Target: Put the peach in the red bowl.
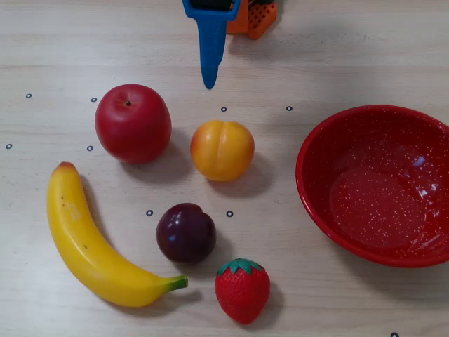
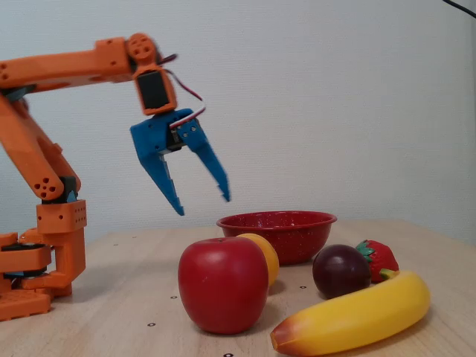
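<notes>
The blue gripper [image 2: 201,206] hangs in the air at the upper left of the fixed view, its 2 fingers spread wide and holding nothing. In the overhead view the peach [image 1: 222,149] sits on the bench [image 1: 56,42] at centre frame, just right of the red apple [image 1: 132,123] and above the plum [image 1: 186,232]. The red bowl [image 1: 330,126] stands empty at the right edge, apart from the peach.
</notes>
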Tool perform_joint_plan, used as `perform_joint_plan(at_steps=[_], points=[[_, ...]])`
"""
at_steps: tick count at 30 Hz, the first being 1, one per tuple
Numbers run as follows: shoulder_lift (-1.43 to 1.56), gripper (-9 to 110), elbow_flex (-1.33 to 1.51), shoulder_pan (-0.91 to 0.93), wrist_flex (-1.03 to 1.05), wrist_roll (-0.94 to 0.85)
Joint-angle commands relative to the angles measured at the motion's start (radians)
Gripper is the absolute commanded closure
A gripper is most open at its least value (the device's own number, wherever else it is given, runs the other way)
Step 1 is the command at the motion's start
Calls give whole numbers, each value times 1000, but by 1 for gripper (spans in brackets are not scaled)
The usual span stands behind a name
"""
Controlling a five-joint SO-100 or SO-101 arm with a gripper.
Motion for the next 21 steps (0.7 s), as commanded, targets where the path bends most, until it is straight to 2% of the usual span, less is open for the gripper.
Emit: perform_joint_plan(at_steps=[1, 6, 21], points=[[-118, 63, -204, 29, 106, -51], [-319, 58, -365, 31, 175, -66], [-739, 54, -624, 38, 101, -20]])
